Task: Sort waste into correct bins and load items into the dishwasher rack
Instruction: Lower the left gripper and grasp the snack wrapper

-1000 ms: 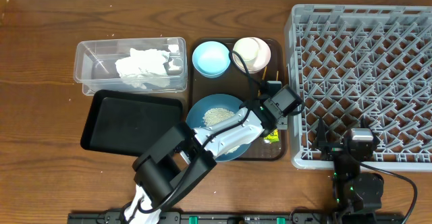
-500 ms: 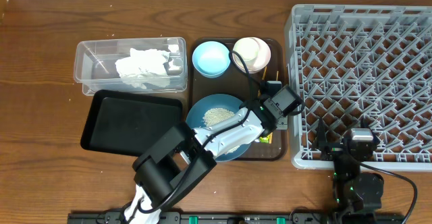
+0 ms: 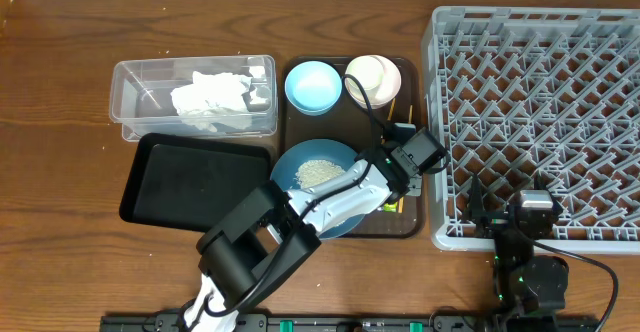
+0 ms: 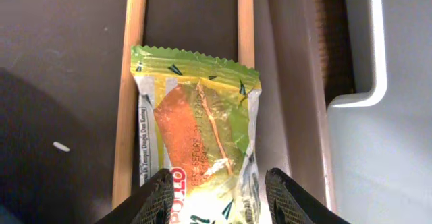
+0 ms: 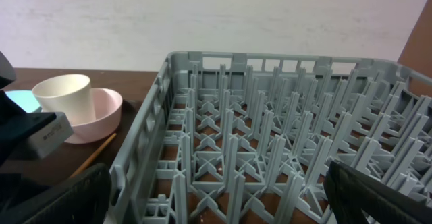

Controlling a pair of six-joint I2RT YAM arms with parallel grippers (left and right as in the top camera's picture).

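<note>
One wrapper (image 4: 196,126) is what matters here. It lies flat across the two chopsticks (image 4: 129,82) on the brown tray (image 4: 67,55). Its long axis runs straight away from the left gripper (image 4: 223,198), and its near end sits between the half-spread fingers. Doesn't look pinched, tbh. Left arm is right on it; the right gripper (image 5: 216,196) hangs wide apart and empty by the rack (image 5: 270,150). Tight spot: tray lip and rack wall are just beside, and with thin film on round sticks a pinch could drag a chopstick along.
</note>
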